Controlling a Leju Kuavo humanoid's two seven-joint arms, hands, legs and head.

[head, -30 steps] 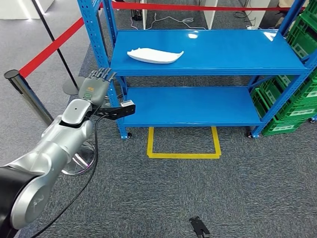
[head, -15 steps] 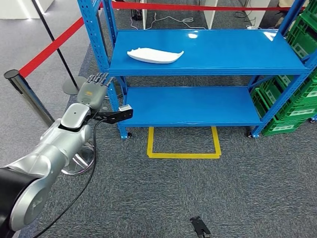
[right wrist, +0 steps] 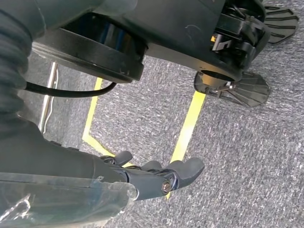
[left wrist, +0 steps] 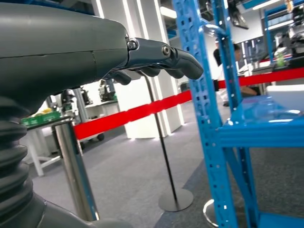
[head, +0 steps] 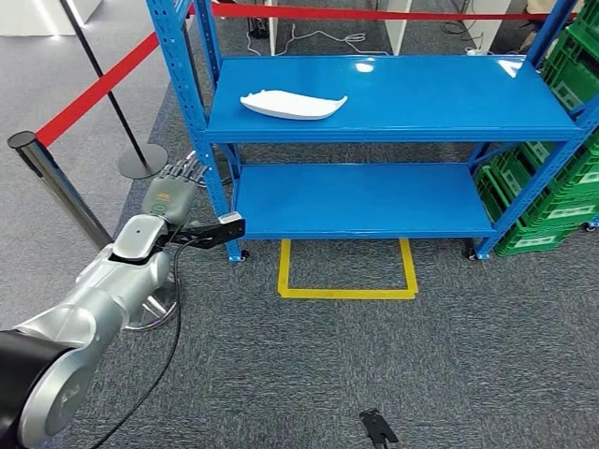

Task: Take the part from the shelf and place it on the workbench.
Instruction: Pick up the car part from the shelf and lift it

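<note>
The left hand (head: 171,192) is raised in front of the blue shelf (head: 396,126), just beside its front left post and level with the gap between the two boards. Its fingers (left wrist: 172,59) are stretched out straight and slightly apart, and nothing lies in them. The silver left arm (head: 106,290) runs back from it toward the lower left corner of the head view, with a black cable hanging below.

The right hand (right wrist: 157,178) hangs low over the grey carpet (head: 424,374), above a strip of yellow floor tape (right wrist: 188,126). Its fingers are extended with little gaps between them and appear to hold nothing, though the wrist view cuts part of the palm off.

The part (head: 293,104), a long white curved piece, lies flat on the shelf's upper board, near that board's left end and toward its front edge, well apart from the left hand. The lower board is bare blue.

A red barrier belt (head: 99,89) on a metal post (head: 52,182) stands left of the shelf. Green crates (head: 558,201) are stacked at the shelf's right end.
</note>
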